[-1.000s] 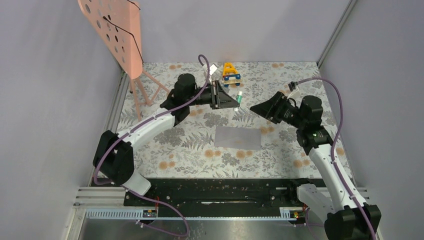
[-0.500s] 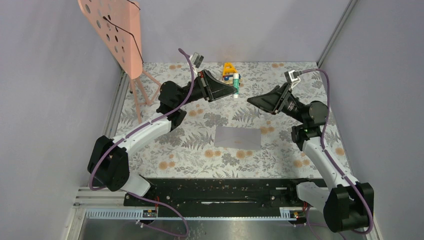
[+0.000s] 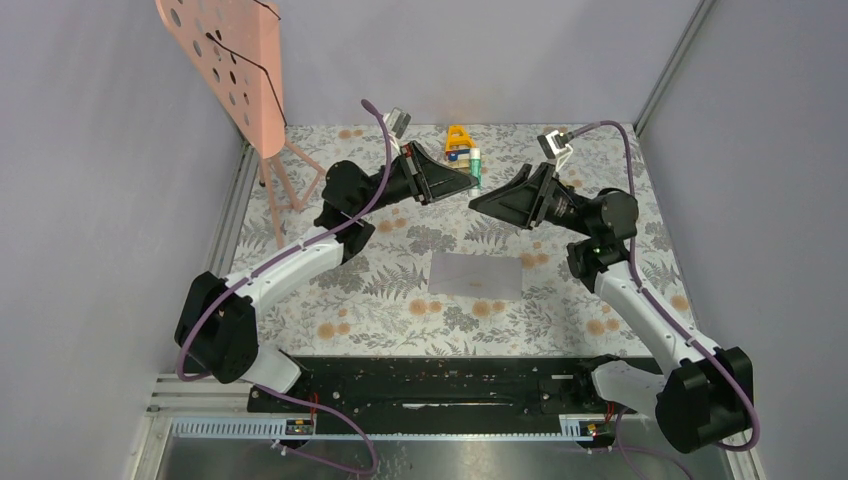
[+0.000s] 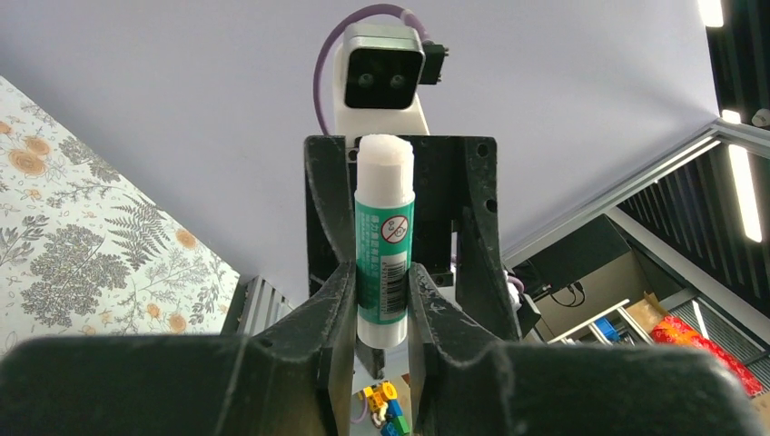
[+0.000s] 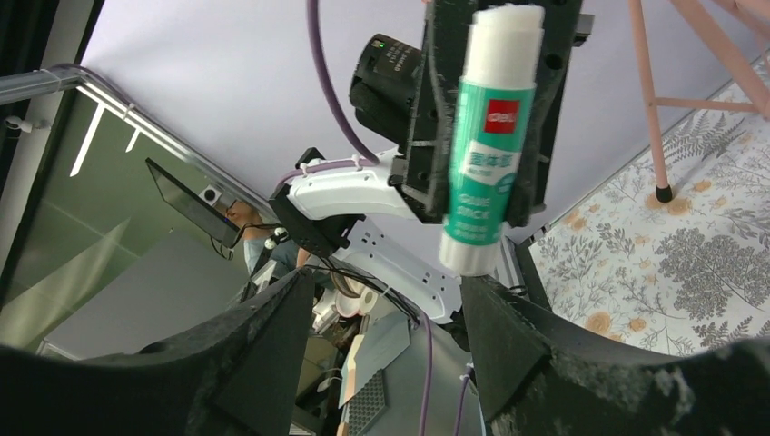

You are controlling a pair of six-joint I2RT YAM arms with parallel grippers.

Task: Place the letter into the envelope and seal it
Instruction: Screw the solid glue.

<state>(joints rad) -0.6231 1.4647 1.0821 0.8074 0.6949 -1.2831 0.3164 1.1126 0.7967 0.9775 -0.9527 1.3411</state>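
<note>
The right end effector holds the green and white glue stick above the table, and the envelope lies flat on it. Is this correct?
Not quite. The left end effector holds the glue stick, as the left wrist view shows; the right end effector is open. The envelope does lie flat on the table.

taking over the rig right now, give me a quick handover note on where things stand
The left end effector is shut on the glue stick, held in the air over the far half of the table.
The right end effector is open and empty, facing the glue stick without touching it.
The envelope lies flat mid-table; nothing touches it.
Done: no loose letter is in view, so it is probably inside, and the flap seems folded over.
Left: likely uncap the stick, glue the flap and press it shut.
</note>
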